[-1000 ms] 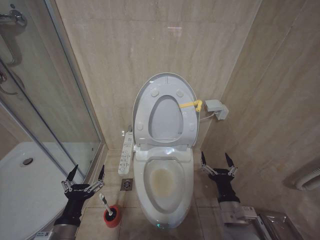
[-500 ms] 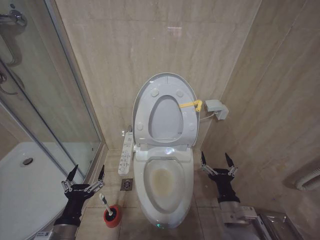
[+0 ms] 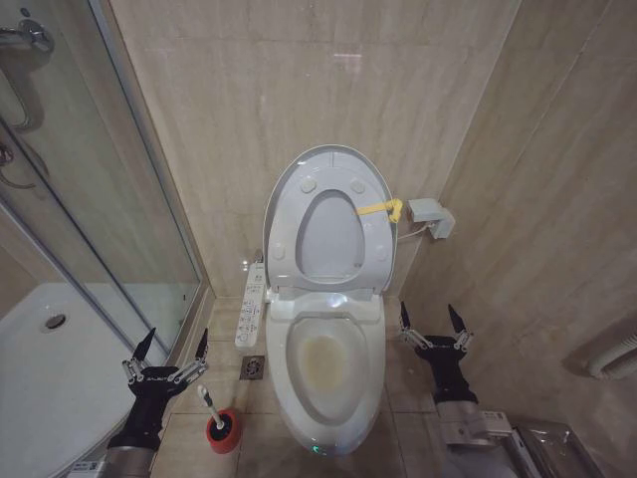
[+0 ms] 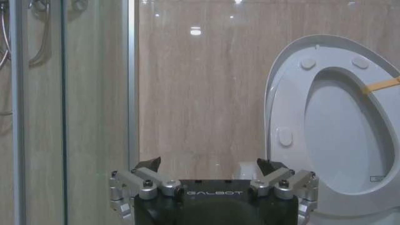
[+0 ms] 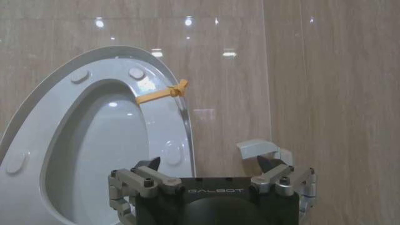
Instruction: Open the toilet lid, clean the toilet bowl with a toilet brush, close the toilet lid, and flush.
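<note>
White toilet lid (image 3: 328,164) raised at 12 o'clock, toilet bowl (image 3: 326,366) uncovered. Left gripper (image 3: 166,347) at 8, right gripper (image 3: 434,320) at 4: jaws spread wide, empty. Toilet brush (image 3: 209,404) in red holder (image 3: 223,430) w/ left gripper just above.

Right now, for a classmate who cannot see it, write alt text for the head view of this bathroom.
A toilet with its toilet lid raised against the wall and the toilet bowl exposed. The open left gripper hovers near the toilet brush in its red holder; the open right gripper waits right of the bowl.
</note>
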